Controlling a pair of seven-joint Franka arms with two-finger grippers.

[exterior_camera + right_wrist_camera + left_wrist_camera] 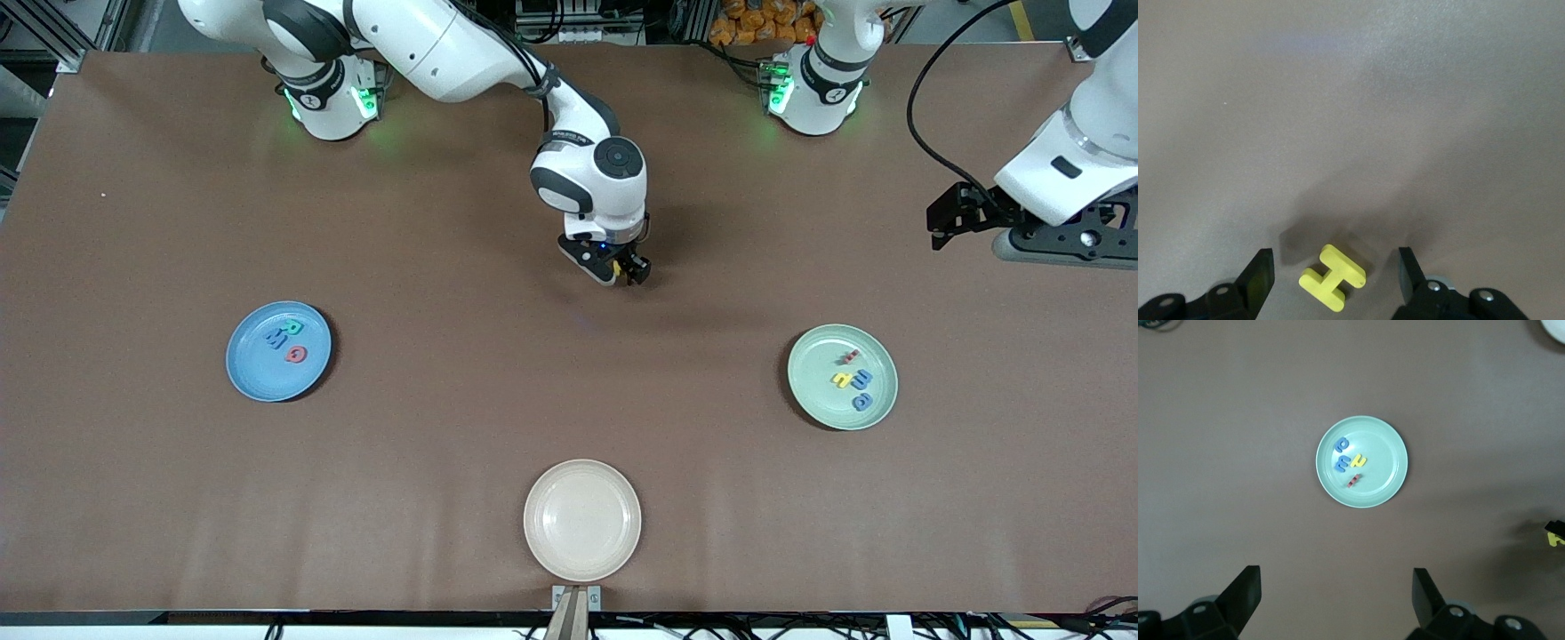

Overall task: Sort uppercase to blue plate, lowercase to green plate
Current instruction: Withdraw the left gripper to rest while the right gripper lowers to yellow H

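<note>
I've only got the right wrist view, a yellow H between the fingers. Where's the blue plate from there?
Observer: The blue plate sits toward the right arm's end of the table, nearer the front camera than the yellow H.
Operator: What's on it?
Observer: Three letters: a teal R, a blue M, a red Q.
Operator: And the other arm?
Observer: The left gripper moves open over the left arm's end of the table.
</note>
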